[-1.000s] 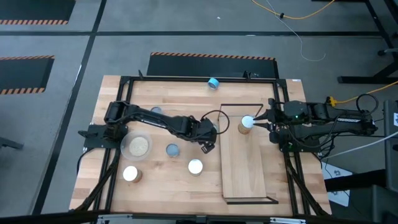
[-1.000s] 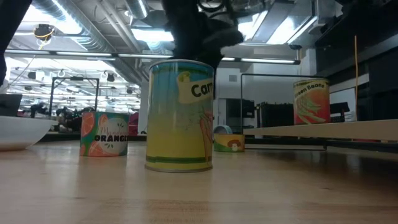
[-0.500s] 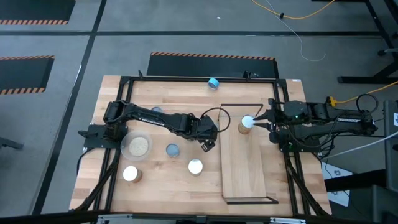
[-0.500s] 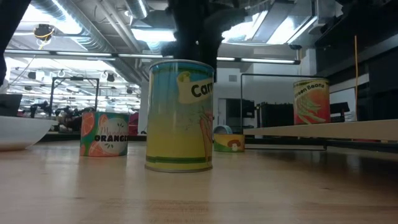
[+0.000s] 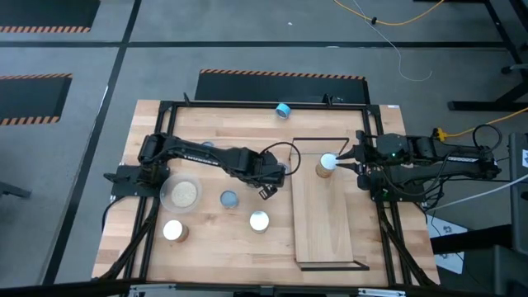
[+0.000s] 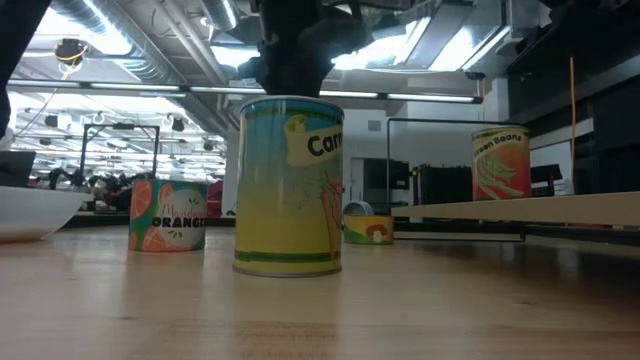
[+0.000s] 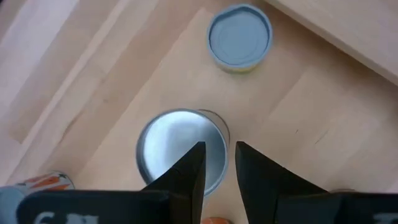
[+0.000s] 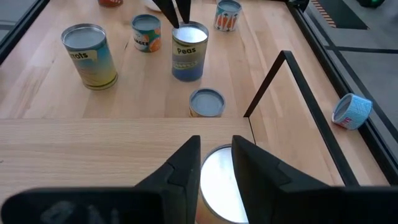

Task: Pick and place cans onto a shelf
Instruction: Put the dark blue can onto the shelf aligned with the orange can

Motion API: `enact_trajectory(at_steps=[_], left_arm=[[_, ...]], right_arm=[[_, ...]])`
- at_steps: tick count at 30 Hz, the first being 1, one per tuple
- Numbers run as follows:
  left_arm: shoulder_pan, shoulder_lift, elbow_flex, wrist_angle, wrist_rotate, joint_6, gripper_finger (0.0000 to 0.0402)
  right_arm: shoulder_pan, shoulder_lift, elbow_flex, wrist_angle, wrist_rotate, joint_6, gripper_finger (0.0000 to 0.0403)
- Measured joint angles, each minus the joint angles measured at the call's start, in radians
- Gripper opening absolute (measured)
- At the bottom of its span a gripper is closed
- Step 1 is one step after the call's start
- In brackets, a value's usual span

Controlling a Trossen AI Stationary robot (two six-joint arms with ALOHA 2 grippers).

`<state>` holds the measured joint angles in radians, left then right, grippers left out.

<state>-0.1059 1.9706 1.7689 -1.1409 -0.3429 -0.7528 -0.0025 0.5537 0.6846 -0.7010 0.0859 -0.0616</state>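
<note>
High view: on the bench (image 5: 206,256) several cans are left standing loose, and on the shelf (image 5: 326,223) only one can (image 5: 326,164) is seen, at its far end. Over that can the right tool (image 8: 216,146) is parked, its fingers set narrowly apart and nothing seen to be held. The left tool (image 7: 217,149) is poised above the silver lid of the peas can (image 8: 189,50), which is stood just off the shelf's edge; only a slim gap is left between its fingers and nothing is gripped. If the tool were lowered at that width, the lid would likely be struck and the can tipped or shoved. The small flat can (image 7: 239,36) nearby could be knocked by a sliding can.
</note>
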Motion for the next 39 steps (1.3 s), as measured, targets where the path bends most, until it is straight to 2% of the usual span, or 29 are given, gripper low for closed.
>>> enact_trajectory(at_steps=[11, 31, 39], left_arm=[[0.019, 0.0, 0.0, 0.005, 0.023, -0.007, 0.0113], [0.018, 0.098, 0.001, 0.034, 0.008, -0.03, 0.0114], [0.019, 0.09, -0.001, 0.033, 0.016, -0.031, 0.0114]], right_arm=[[0.0, 0.0, 0.0, 0.0, 0.0, 0.0, 0.0097], [0.0, 0.0, 0.0, -0.001, 0.0, 0.0, 0.0097], [0.0, 0.0, 0.0, -0.001, 0.0, 0.0, 0.0097]])
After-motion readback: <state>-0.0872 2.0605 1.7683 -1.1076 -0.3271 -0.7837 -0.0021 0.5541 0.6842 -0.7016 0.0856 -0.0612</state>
